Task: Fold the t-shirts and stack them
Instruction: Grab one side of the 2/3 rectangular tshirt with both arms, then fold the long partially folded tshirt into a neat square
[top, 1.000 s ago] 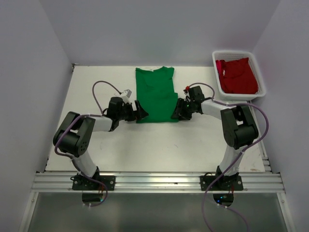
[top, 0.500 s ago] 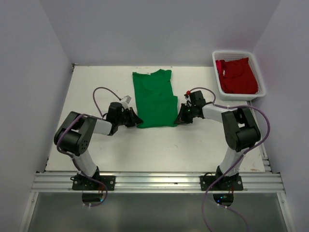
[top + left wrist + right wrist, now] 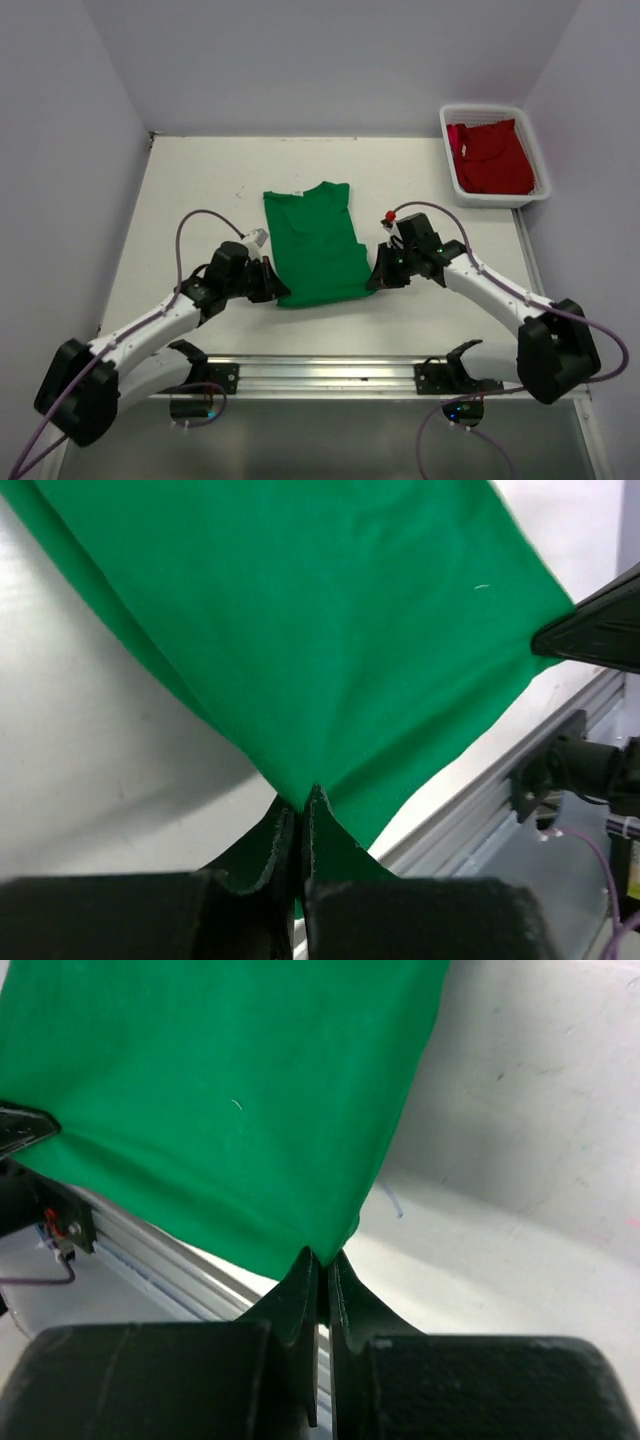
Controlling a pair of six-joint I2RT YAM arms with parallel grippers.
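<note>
A bright green t-shirt [image 3: 315, 242] is folded into a long strip, collar end towards the back wall. My left gripper [image 3: 278, 290] is shut on its near left corner, and the cloth [image 3: 320, 650] fans away from the pinched tips [image 3: 300, 802]. My right gripper [image 3: 374, 281] is shut on the near right corner, where the green cloth [image 3: 220, 1100] stretches from the tips [image 3: 325, 1257]. The near hem hangs taut between both grippers, slightly raised. A red t-shirt [image 3: 493, 157] lies crumpled in the basket.
A white mesh basket [image 3: 543, 165] stands at the back right corner of the table. The metal rail [image 3: 330, 377] with the arm bases runs along the near edge. Walls close in on left, right and back.
Both grippers closed on the green shirt's near corners and pulled it towards the near edge; the shirt slid away from the back wall and both arms stretched out low.
</note>
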